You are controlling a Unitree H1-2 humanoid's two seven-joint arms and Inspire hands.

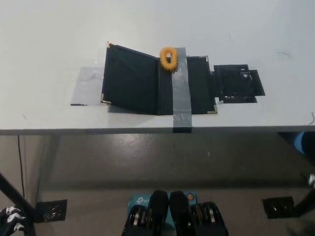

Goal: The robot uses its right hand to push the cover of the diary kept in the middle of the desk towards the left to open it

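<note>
Left hand (11, 220) shows only partly at the lower left corner, its state perhaps unreadable; right hand shows just partly at the right edge. Diary (157, 86) lies open mid-desk (49, 39), gray tape (180, 98) across it.

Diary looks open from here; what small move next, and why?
Probably none beyond keeping the right arm clear. The diary lies open on the desk, its cover swung left and a grey tape strip across it. A bit of the right hand shows at the right edge; the left hand rests at lower left.
</note>
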